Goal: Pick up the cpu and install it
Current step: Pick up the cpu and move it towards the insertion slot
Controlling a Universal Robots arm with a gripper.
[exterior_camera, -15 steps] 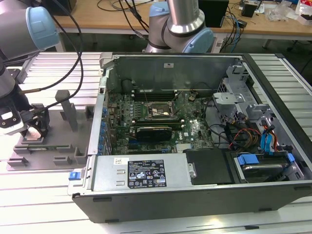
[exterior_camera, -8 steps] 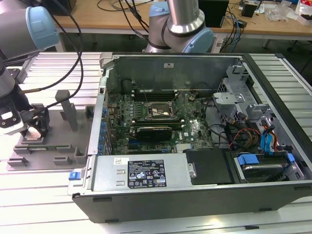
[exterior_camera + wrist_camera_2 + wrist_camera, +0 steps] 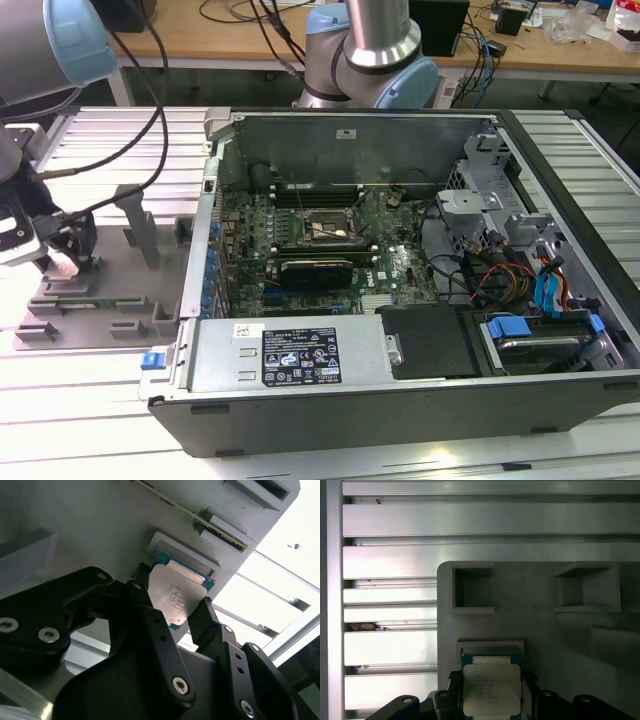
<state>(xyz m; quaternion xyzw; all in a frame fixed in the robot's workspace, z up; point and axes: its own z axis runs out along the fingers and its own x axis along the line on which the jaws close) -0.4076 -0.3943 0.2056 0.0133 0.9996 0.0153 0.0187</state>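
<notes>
Two dark fingers [image 3: 141, 600] of your gripper [image 3: 172, 605] stand narrow, one on each side of the cpu [image 3: 175, 595], and they seem to press on two opposite edges of it, so I judge the grasp made. The cpu is silver top up at its holder on the grey fixture plate [image 3: 545, 645]. Its green edge shows against the holder in both wrist views, and I cannot tell whether it has left the holder's floor at all. In the exterior view the gripper is low over that plate at the exterior view's left, on the ribbed metal table [image 3: 100, 140], well apart from the open computer case [image 3: 400, 380]. The socket [image 3: 318, 228] sits in the middle of the board inside that case, with the case wall between the two. You are at the pick-up step, and the install has not begun. By my reckoning the next move calls for a straight, level rise, so the thin chip does not catch on the holder or slip in so small a hold.
</notes>
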